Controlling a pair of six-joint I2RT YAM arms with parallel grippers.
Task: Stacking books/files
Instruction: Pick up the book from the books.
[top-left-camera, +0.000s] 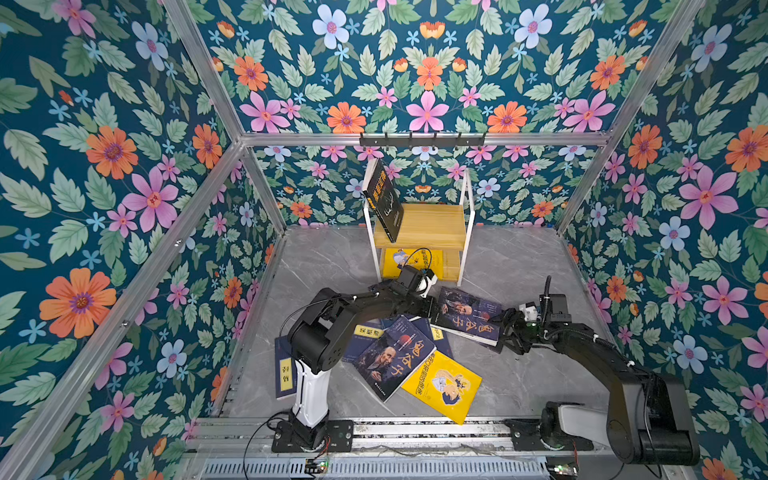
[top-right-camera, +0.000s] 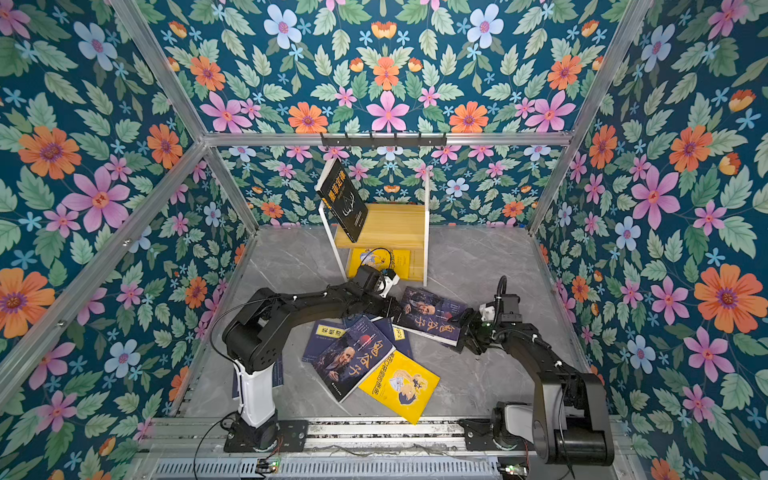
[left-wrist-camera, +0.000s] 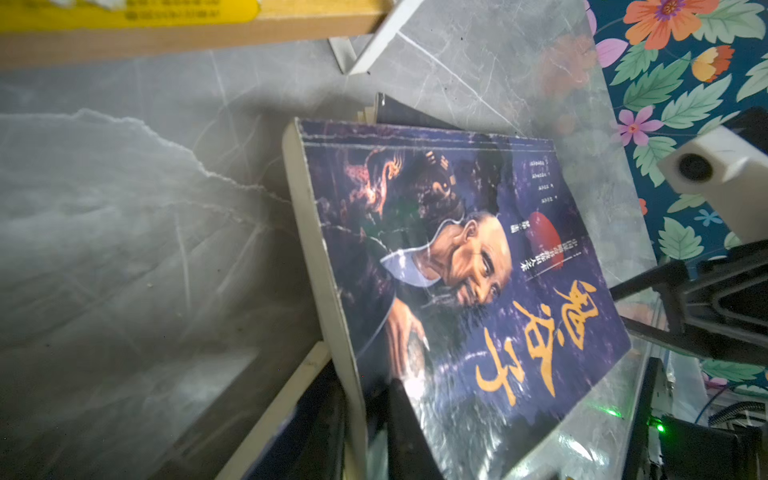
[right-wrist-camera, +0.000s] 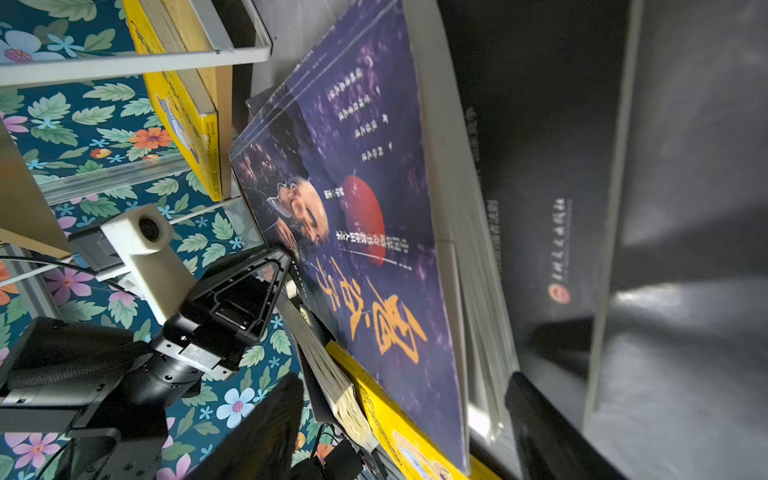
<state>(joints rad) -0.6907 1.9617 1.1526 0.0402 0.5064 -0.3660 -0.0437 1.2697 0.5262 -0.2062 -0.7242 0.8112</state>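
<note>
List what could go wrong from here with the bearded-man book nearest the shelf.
1. The left tool pinches only an edge of the bearded-man book; lifted, it may sag or slip out.
2. A black book lies underneath and might get dragged along.
3. The shelf stands close behind, so a lift could bump its leg.

Glossy, creased paper cover on the bearded-man book at the left claw. Beneath the claw, smooth marble-look tabletop; beyond it, matt wood shelf.
</note>
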